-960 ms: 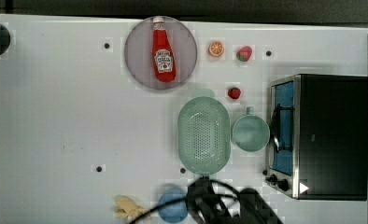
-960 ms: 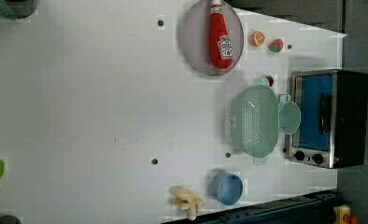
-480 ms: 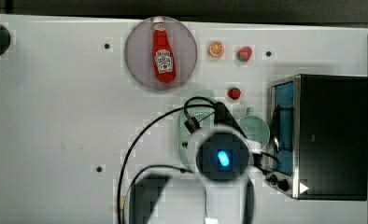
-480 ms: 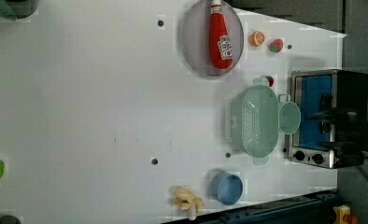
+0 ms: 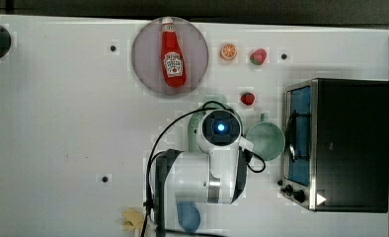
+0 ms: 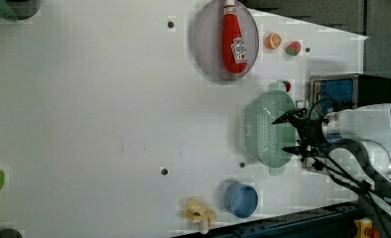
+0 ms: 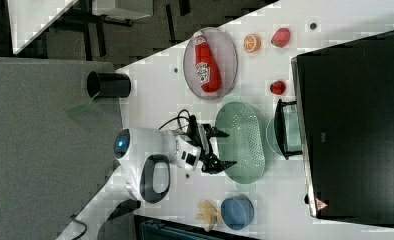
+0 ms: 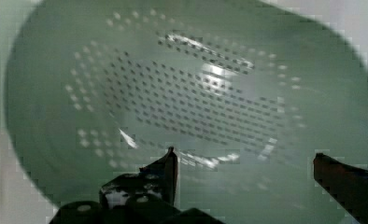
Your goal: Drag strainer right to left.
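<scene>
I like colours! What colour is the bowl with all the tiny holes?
Pale mint green. The strainer shows best in the wrist view.

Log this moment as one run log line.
phase: approach | end effector: open, above strainer | strainer: on table, beside cup, not yet dragged

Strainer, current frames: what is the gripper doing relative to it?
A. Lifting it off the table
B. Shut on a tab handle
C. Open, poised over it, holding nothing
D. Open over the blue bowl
C: the gripper has its fingers spread wide, pointing at the strainer, which sits flat on the table; the wrist view shows the strainer's holed interior between the open fingers, nothing held.
</scene>
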{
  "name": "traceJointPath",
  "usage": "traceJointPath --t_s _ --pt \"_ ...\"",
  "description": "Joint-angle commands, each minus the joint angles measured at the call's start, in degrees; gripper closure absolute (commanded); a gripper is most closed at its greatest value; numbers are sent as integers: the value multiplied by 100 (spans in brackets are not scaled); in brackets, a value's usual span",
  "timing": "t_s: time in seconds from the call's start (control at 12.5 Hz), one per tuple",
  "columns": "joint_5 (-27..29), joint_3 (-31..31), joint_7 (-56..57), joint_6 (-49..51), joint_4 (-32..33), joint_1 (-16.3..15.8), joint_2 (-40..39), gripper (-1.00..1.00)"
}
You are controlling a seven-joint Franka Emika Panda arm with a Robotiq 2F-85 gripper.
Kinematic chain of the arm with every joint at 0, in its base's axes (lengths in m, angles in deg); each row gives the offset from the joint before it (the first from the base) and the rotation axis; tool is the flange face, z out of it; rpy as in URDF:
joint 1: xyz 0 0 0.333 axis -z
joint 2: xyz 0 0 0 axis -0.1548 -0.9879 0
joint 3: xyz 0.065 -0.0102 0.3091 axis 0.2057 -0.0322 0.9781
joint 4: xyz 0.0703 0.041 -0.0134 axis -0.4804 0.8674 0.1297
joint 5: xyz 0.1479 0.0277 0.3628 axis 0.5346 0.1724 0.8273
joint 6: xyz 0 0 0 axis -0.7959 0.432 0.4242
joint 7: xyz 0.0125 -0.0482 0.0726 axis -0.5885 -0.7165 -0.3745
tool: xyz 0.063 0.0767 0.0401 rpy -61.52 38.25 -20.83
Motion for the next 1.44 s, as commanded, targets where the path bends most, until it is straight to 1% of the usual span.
traceJointPath --t_s 0.08,0.32,0.56,0.8,0.88,1.12,1.44 --pt "-18 59 -1194 -729 -199 -168 -206 -100" --pt "-17 170 -1544 -1427 -191 -251 -806 -100" --pt "-12 194 -1660 -1653 -196 -350 -1174 -100" --pt "19 239 -1672 -1758 -191 -435 -1332 -100" --pt "78 260 -1680 -1756 -192 -464 -1331 -100" --pt "507 363 -1711 -1751 -200 -616 -1330 -100" --pt "866 541 -1844 -1732 -209 -969 -1330 -100"
